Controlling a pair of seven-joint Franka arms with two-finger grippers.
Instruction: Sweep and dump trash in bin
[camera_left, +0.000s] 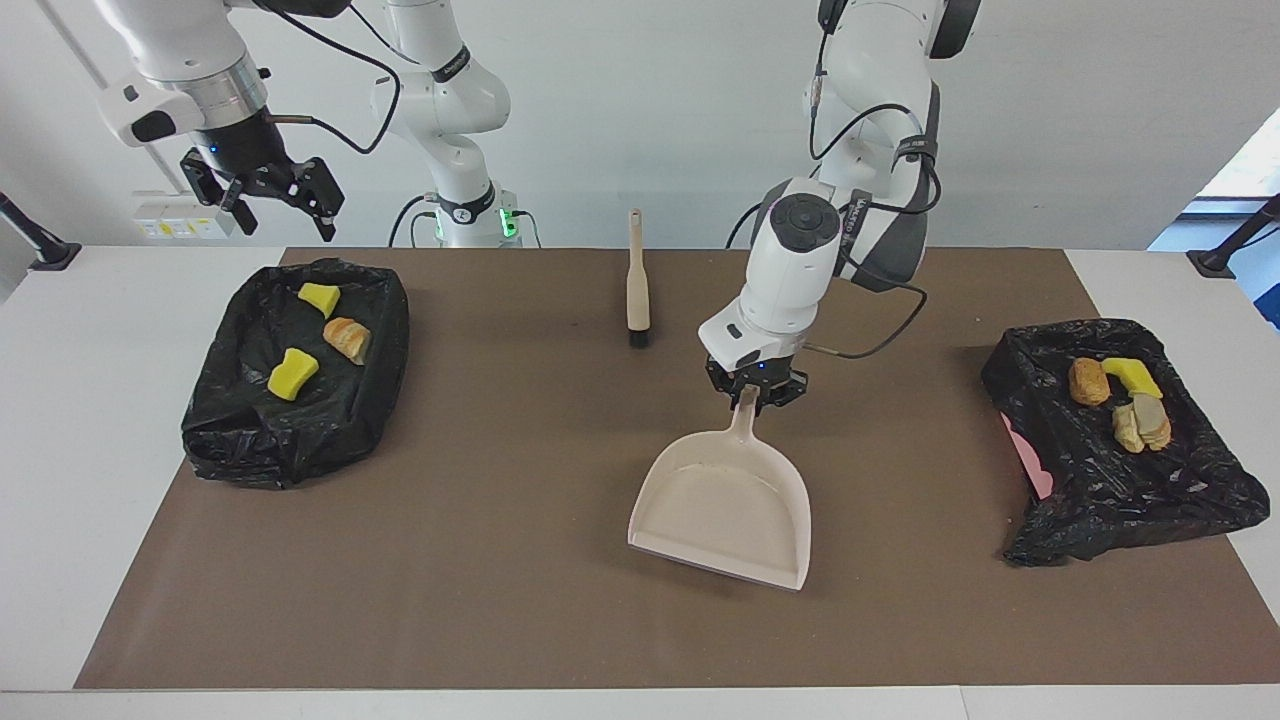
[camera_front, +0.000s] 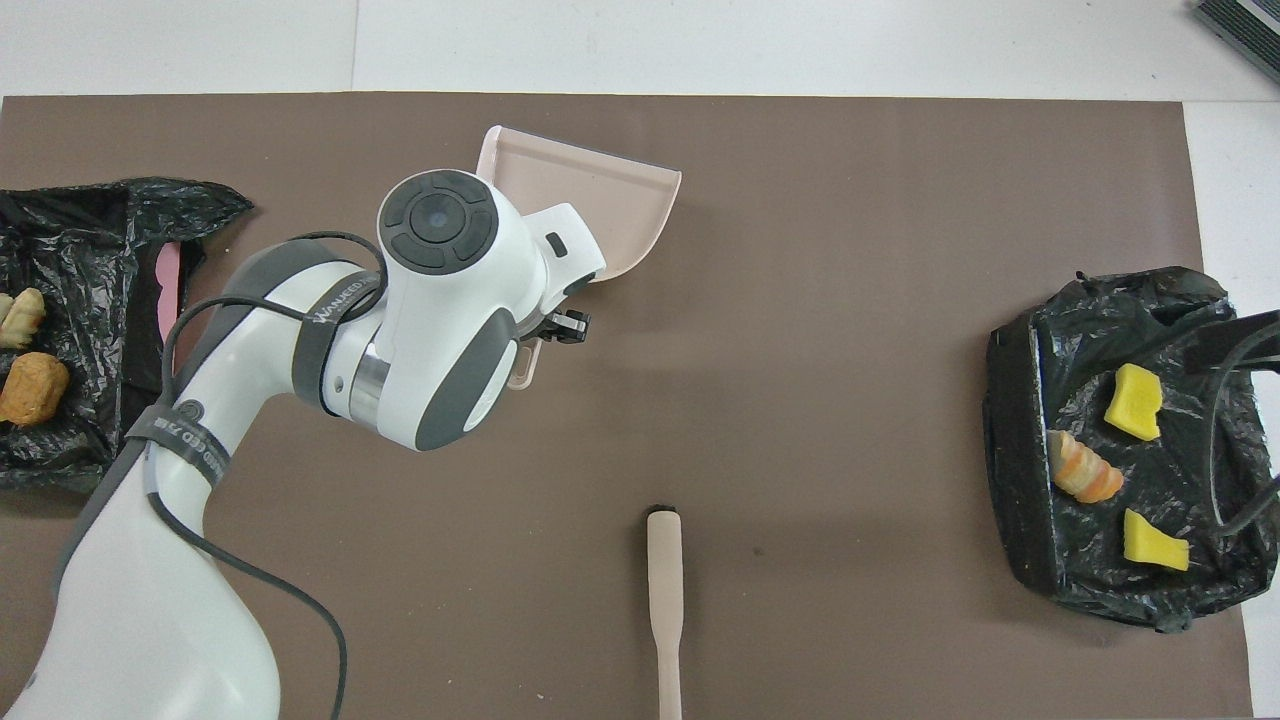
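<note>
Facing view shows your left tool (camera_left: 752, 392) clamping the beige plastic dustpan (camera_left: 722, 505) by its handle, empty above mid-counter; yellow and tan trash chunks (camera_left: 1118, 395) sit binned; right tool (camera_left: 268, 195) waits, wide

The dustpan (camera_left: 722, 505) sits mid-table, the brush (camera_left: 636, 283) nearer the robots. A bin (camera_left: 295, 375) (camera_left: 1125, 450) holding trash (camera_left: 345, 338) (camera_left: 1125, 395) lies at each end.

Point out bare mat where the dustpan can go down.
Bare: between dustpan and the bin at the right arm's end; also between dustpan and the other bin. Crowded: the middle, brush and left gripper.
</note>
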